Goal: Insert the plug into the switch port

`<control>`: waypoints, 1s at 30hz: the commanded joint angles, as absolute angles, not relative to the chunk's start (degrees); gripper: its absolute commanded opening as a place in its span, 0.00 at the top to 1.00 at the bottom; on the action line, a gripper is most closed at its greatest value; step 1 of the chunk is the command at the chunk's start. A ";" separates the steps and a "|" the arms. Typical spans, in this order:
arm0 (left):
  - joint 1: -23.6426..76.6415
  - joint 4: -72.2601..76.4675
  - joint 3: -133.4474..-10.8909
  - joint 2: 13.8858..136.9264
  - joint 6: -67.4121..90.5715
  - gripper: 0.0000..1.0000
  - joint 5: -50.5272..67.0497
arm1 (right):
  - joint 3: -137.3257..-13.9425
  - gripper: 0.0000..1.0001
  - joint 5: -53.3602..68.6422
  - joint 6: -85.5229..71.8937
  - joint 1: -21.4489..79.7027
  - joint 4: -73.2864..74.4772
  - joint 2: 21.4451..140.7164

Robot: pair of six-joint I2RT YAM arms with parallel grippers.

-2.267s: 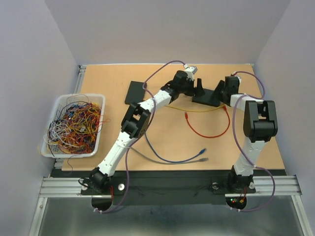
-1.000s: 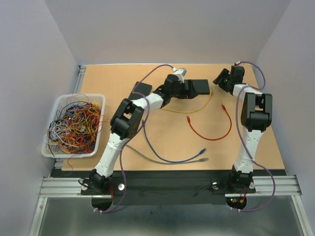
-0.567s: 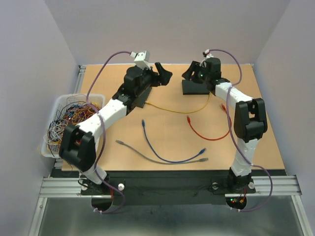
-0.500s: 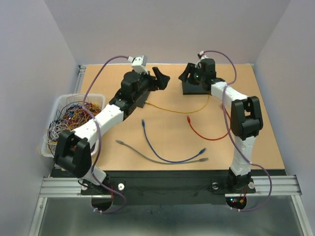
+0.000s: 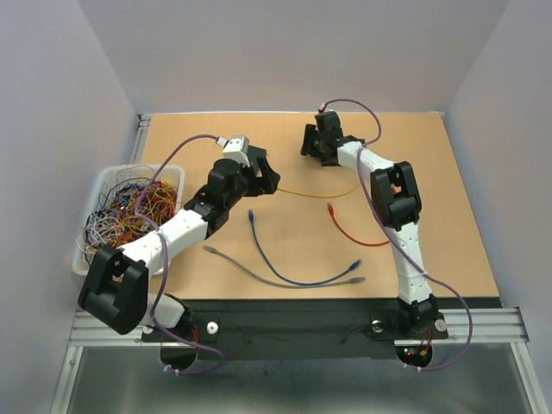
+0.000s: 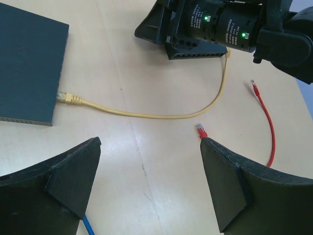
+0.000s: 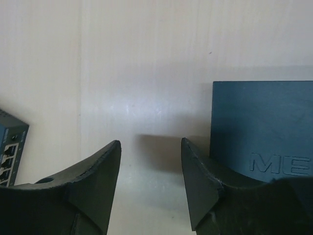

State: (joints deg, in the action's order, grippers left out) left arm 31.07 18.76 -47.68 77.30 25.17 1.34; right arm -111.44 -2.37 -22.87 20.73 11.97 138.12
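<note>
White bin (image 5: 129, 169), tangled wires (image 5: 129, 216) inside, far left; red cable (image 5: 349, 233), blue cable (image 5: 293, 283), grey cable (image 5: 233, 261) loose, centre.

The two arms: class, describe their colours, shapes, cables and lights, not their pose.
The left arm and right arm both have white links joined by bulky black joint housings. A purple cable loops loosely along each. The left gripper and right gripper have matte black, wedge-shaped fingers. Green lights glow on the right arm's wrist.
</note>
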 commanded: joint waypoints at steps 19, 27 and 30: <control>25.84 19.94 -51.94 98.25 26.01 0.05 -9.15 | -108.55 0.41 -10.72 -19.34 5.89 16.00 137.11; 22.50 23.38 -58.44 108.01 25.84 0.05 -6.95 | -102.84 0.41 -15.90 -19.77 4.49 16.00 132.37; 21.71 23.47 -63.26 111.00 25.49 0.05 -5.98 | -100.64 0.38 -15.82 -21.26 2.38 16.00 129.65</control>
State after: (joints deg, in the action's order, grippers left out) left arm 22.87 22.02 -57.65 107.68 25.67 -7.55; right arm -103.20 -13.02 -20.16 4.91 12.47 133.14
